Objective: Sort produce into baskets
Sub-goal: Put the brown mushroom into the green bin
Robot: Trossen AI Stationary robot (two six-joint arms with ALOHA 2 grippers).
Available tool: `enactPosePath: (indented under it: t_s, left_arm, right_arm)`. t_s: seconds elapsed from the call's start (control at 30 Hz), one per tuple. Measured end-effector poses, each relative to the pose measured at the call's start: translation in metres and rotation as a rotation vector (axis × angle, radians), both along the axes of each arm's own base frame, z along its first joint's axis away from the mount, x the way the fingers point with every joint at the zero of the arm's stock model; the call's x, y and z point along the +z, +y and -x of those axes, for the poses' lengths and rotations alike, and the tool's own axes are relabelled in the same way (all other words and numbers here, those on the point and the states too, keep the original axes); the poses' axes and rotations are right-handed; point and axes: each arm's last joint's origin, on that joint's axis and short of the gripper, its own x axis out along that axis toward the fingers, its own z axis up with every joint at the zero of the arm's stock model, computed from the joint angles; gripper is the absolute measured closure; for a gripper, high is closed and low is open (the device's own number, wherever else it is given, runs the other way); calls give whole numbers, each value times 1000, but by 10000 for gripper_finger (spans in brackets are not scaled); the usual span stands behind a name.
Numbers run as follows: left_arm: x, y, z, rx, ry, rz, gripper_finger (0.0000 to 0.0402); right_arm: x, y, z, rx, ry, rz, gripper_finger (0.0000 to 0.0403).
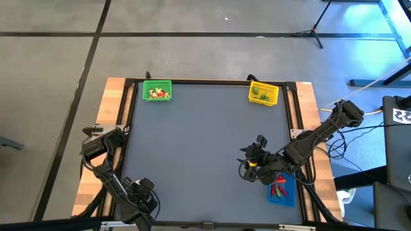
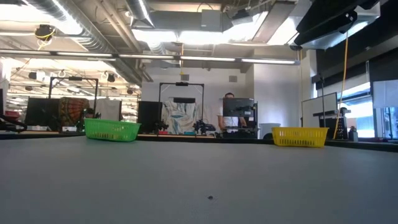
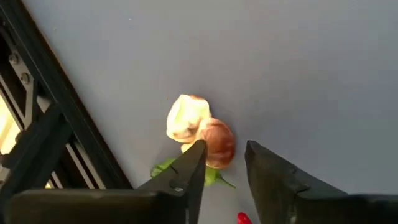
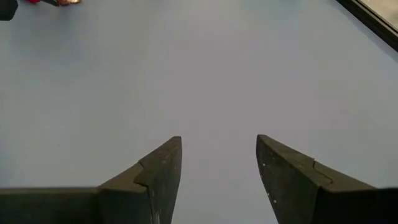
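Left gripper [image 3: 222,163] at the table's near-left corner, fingers part-open, nothing held. Brown-capped mushroom piece [image 3: 216,142] sits right at the fingertips, off toward one finger; pale mushroom piece [image 3: 185,117] touches it just beyond. Green pepper beside. Green basket [image 1: 157,90] is at the far-left corner. Right gripper [image 4: 217,163] part-open, empty, by the blue basket [image 1: 282,192].
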Motion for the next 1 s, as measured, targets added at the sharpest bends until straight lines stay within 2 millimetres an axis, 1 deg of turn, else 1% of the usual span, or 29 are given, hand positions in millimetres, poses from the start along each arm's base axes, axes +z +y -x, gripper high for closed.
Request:
enactPosePath:
  t_s: [0.1, 0.2, 0.37, 0.53, 0.63, 0.73, 0.87, 1.0]
  left_arm:
    - [-4, 4, 2, -18, 18, -14, 313]
    - [-7, 6, 4, -42, 32, -15, 327]
    - [-9, 8, 5, -114, 70, -10, 349]
    - [-5, 8, 4, -145, 78, 14, 393]
    - [4, 8, 4, -162, 47, 60, 395]
    - [19, 11, 4, -176, 21, 94, 394]
    - [42, 19, 3, -180, -35, 136, 399]
    - [66, 28, 3, -199, -137, 157, 396]
  right_arm:
    - [-1, 0, -1, 0, 2, 2, 196]
    - [-6, 2, -3, 0, 18, 13, 196]
    - [-19, 7, -9, 5, 64, 37, 196]
    - [-32, 11, -14, 19, 114, 42, 196]
    - [-36, 13, -15, 28, 133, 37, 196]
    - [-37, 13, -16, 31, 138, 35, 196]
    - [-37, 13, -16, 27, 133, 40, 196]
    - [-37, 13, -16, 27, 129, 38, 196]
